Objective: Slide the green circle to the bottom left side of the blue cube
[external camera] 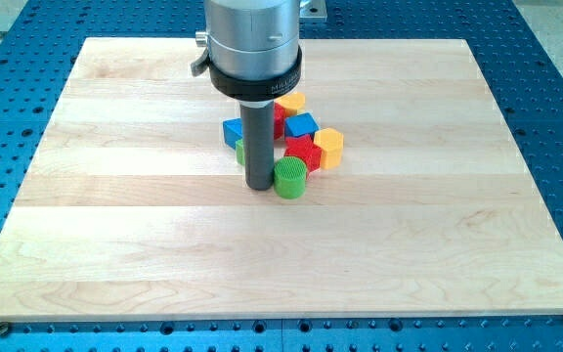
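Your tip (259, 186): touching the green circle's (290, 179) left side
Blue cube (300, 125): above it
Jaws: none on your rod

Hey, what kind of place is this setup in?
Likely a robotics lab bench: a pale wooden board lies on a blue perforated metal table, and my tip rests beside a green ribbed circle block.

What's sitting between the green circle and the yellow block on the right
In the camera view, a red block lies between the green circle and the yellow block.
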Controlling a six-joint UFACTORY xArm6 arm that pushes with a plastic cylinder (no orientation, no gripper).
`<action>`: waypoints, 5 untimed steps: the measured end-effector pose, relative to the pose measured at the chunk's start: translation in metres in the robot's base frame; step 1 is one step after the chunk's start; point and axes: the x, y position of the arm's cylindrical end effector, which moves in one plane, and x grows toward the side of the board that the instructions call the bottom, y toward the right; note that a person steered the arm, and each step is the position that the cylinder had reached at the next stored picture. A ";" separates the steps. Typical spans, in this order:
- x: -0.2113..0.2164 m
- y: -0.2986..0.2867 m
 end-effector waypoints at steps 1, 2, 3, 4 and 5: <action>-0.006 0.000; -0.012 0.040; -0.015 0.054; 0.005 0.018; 0.046 0.041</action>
